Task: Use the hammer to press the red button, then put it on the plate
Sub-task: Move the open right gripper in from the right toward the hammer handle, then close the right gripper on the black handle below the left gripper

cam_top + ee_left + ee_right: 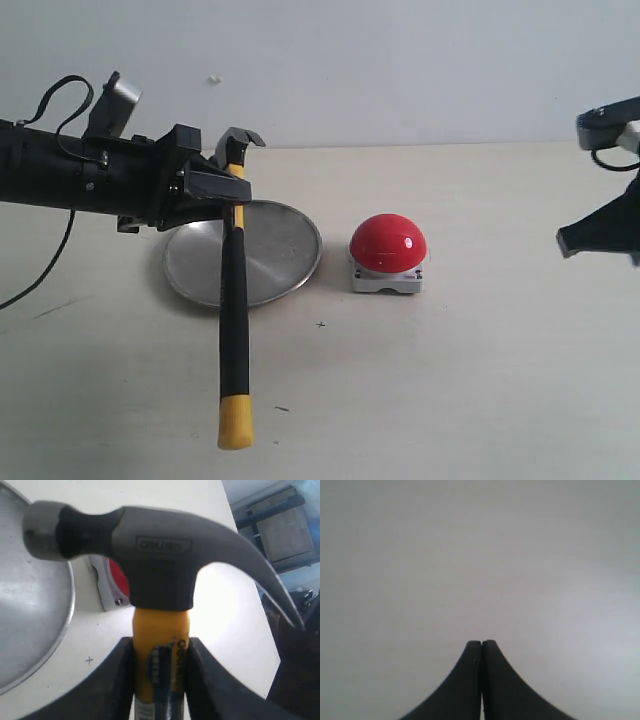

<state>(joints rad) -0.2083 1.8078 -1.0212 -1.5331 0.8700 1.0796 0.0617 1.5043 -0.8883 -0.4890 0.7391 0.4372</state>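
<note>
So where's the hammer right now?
In the exterior view the hammer is on the left, clamped at its yellow neck by the left gripper, head up, handle hanging across the plate, with the red button to its right.

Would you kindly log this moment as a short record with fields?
hammer: gripped at its yellow neck by the left claw, head up
left claw: shut on hammer
right claw: shut, empty, at exterior view's right edge
button: right of plate, apart from hammer
plate: nothing lying on it
</note>
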